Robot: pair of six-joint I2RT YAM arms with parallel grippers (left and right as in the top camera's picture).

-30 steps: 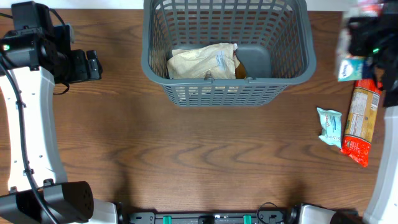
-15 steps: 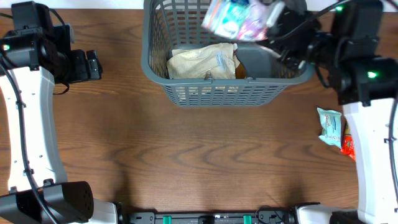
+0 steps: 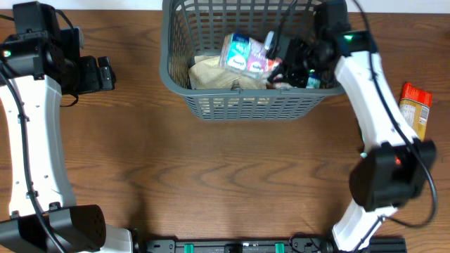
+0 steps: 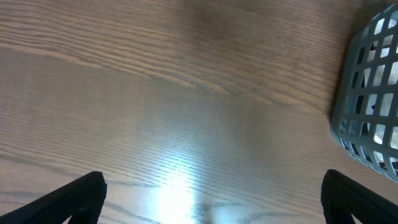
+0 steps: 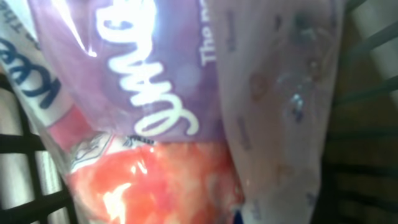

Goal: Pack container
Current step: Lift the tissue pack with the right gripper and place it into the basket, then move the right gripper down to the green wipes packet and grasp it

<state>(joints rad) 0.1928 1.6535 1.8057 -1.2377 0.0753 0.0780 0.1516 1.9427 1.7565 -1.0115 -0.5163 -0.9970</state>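
Nearest the robot, the bare wooden table (image 3: pixel 232 176) runs between the two arm bases at 7 and 5 o'clock. From 7 o'clock the left arm rises straight along the left edge and bends inward at about 10 o'clock, so that the left gripper (image 4: pixel 214 193) hangs over bare wood. Its fingertips (image 4: pixel 84 193) stand wide apart with nothing between them, and a corner of the basket shows at 3 o'clock in its wrist view.

From 5 o'clock the right arm leans up and inward, its white forearm crossing the right rim. An orange-red packet (image 3: pixel 413 105) lies on the table at 3 o'clock, right beside a small light-blue one.

At 12 o'clock stands the container (image 3: pixel 256 105), against the far edge. The right gripper (image 3: pixel 281 65) reaches down into its right half. At its tip is a purple, teal and white snack packet (image 3: pixel 245 55), over a cream bag (image 3: pixel 211 72) on the floor. In the right wrist view the packet fills the picture (purple with white script, orange below). The jaws clamp it, having carried it over from the table.
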